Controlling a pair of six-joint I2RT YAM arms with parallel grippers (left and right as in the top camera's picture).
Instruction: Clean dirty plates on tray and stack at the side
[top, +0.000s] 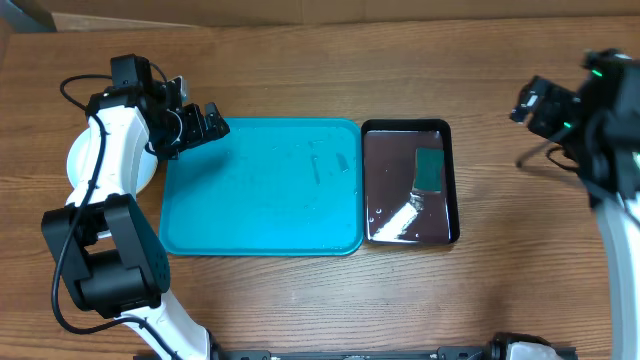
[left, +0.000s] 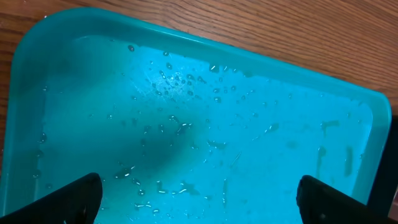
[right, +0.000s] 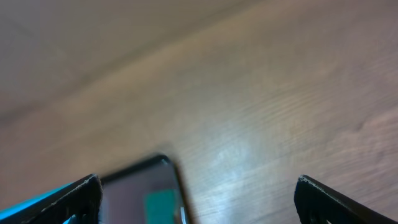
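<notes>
The teal tray (top: 260, 190) lies at mid-table with no plates on it, only water droplets across its floor (left: 205, 118). A pale round plate (top: 78, 165) sits on the table to the tray's left, mostly hidden under my left arm, so I cannot tell how many are stacked there. My left gripper (top: 203, 115) hovers open over the tray's far left corner; in the left wrist view (left: 199, 202) nothing is between its fingers. My right gripper (top: 535, 105) hangs open above bare wood at the far right, holding nothing (right: 199, 199).
A glossy black tray (top: 410, 185) with water and a green sponge (top: 430, 168) stands right against the teal tray's right side; both appear blurred in the right wrist view, tray (right: 134, 180) and sponge (right: 160, 205). Bare wooden table surrounds the trays.
</notes>
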